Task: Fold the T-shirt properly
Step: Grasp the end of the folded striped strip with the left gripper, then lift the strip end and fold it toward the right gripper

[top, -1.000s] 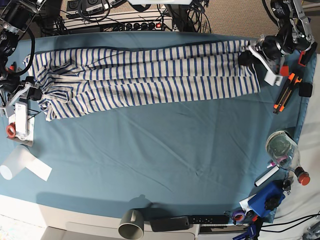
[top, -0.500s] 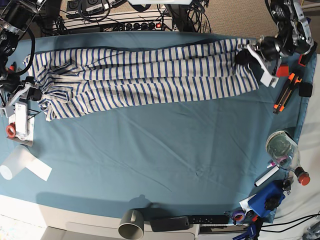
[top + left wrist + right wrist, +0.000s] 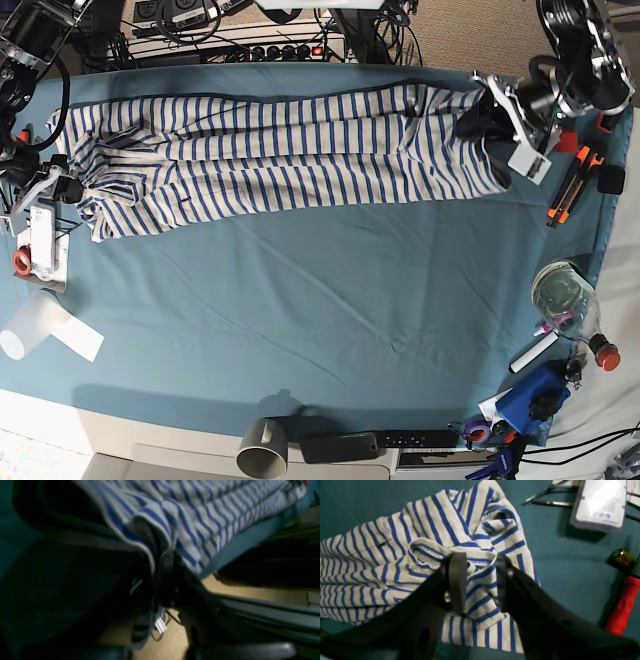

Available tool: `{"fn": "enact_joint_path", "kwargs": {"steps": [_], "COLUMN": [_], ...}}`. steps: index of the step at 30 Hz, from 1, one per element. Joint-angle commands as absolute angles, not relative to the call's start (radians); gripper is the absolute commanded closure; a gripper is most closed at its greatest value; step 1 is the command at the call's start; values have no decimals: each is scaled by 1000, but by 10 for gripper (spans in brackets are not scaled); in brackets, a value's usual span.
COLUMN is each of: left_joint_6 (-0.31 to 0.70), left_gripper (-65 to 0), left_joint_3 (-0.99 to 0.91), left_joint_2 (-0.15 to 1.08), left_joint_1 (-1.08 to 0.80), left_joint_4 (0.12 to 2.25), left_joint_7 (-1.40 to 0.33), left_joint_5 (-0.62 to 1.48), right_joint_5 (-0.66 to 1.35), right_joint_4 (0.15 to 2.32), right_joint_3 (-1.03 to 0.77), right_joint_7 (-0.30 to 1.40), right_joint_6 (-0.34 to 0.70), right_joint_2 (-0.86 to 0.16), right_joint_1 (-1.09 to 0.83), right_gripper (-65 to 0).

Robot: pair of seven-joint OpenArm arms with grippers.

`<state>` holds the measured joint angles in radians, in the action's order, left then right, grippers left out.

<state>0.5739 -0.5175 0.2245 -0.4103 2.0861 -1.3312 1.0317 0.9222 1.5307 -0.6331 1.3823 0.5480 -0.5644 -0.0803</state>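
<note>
The T-shirt (image 3: 280, 150), white with blue stripes, lies as a long narrow band across the back of the teal table. At its right end my left gripper (image 3: 478, 115) is shut on the hem and holds it well above the table. The left wrist view shows that hem (image 3: 212, 512) pinched in the gripper (image 3: 163, 560). At the band's left end, my right gripper (image 3: 70, 187) stands open. Its two fingers hover well above a rumpled fold of the T-shirt (image 3: 382, 567) near the neck, with a clear gap in the gripper (image 3: 480, 562).
A white box (image 3: 42, 235) and a red tape ring (image 3: 22, 262) lie at the left edge, a white roll (image 3: 35, 330) below them. At the right edge are an orange tool (image 3: 568, 190) and a glass jar (image 3: 565, 290). A grey cup (image 3: 263, 447) stands at the front.
My left gripper has carried the hem end leftward and slightly up, shortening the band at its right end. The right arm has stayed where it was.
</note>
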Motion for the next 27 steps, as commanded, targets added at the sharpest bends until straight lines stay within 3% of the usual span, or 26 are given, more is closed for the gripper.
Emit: {"fn": "enact_joint_path", "kwargs": {"steps": [1,10,15,27], "left_joint_6": [578,656,656,611], "left_gripper": [0,0,0,0], "left_joint_3": [-520,-516,-390,58], "left_joint_2": [233,149,117,117], "left_joint_1": [-413,-418,-418,-353], "left_joint_4": [2123,2215,2231,2230], "left_joint_7": [-1300,-1301,-1299,-1127], "left_joint_5": [1065,1235,1225,825], "right_joint_5": [938,942,942,921], "right_joint_4": [1545,1544,1545,1545], "right_joint_3": [-643,-642,-642,-642], "right_joint_7": [1356,1353,1353,1342], "right_joint_6": [553,553,553,564], "right_joint_2": [-590,-590,-590,-472], "right_joint_1": [-69,-69,-69,-70], "right_gripper": [-202,-202,-202,-202]}}
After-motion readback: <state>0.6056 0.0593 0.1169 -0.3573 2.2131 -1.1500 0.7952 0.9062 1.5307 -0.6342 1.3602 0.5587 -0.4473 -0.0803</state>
